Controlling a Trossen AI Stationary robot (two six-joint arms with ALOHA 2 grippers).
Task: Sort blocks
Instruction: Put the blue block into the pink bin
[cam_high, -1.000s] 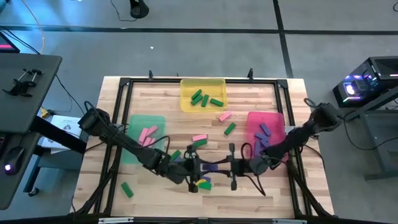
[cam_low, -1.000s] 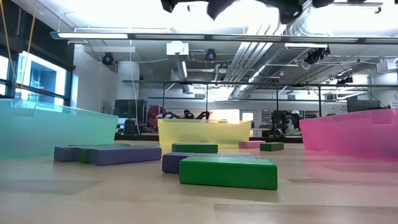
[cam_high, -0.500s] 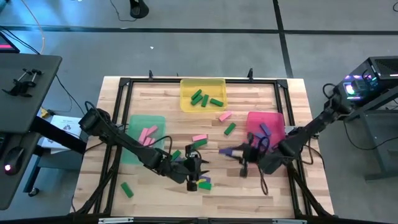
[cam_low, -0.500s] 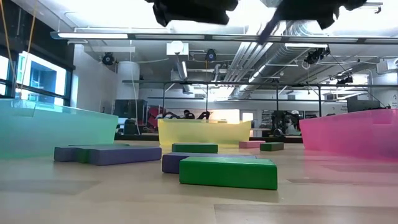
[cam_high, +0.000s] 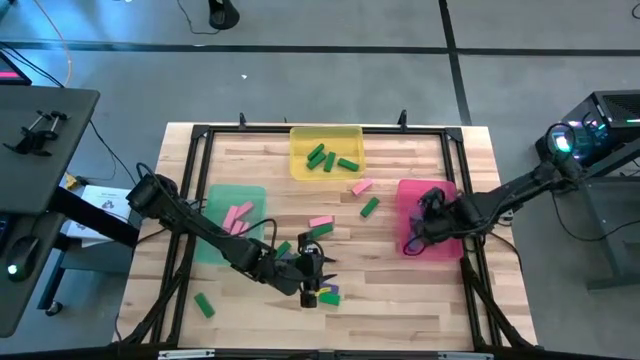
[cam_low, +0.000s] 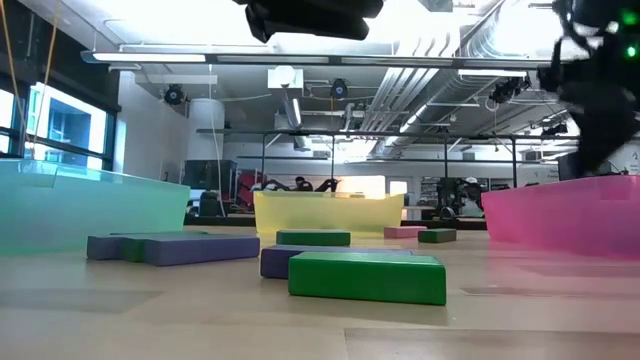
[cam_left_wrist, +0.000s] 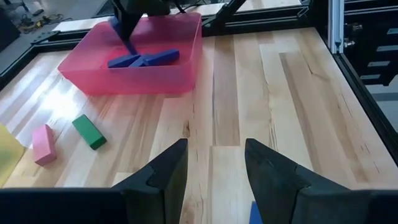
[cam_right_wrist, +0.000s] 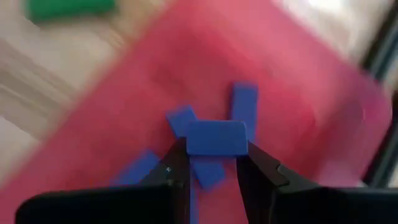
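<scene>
My right gripper (cam_high: 424, 214) hovers over the pink tray (cam_high: 447, 190), shut on a blue-purple block (cam_right_wrist: 216, 138). Other blue-purple blocks (cam_left_wrist: 144, 60) lie flat on that tray's floor. My left gripper (cam_high: 318, 272) hangs open above the table's near middle, over a small cluster of green and purple blocks (cam_high: 326, 296). Its fingers (cam_left_wrist: 214, 168) have nothing between them. Green blocks (cam_high: 328, 158) lie in the yellow tray, and pink blocks (cam_high: 238, 215) lie in the green tray. Loose pink (cam_high: 361, 186) and green (cam_high: 369, 207) blocks lie flat on the wood. My right gripper pinches the blue-purple block between its two fingers, with one end (cam_right_wrist: 216, 138) showing between the fingertips. The fingers come from above. The block (cam_left_wrist: 124, 36) slants down below them over the pink tray, lifted clear of the table.
The table has a black frame (cam_high: 455, 140) around it. Yellow tray (cam_high: 300, 135) sits at the far middle, green tray (cam_high: 212, 245) on the left, pink tray on the right. A lone green block (cam_high: 204, 305) lies near the left front corner. Green (cam_low: 367, 276) and purple (cam_low: 185, 246) blocks lie close to the low camera.
My right gripper has come down from beside the left gripper at the table's near middle. It swung toward the right and far edges to above the pink tray, carrying the blue-purple block clear of the table. My left gripper has stayed about where it was.
</scene>
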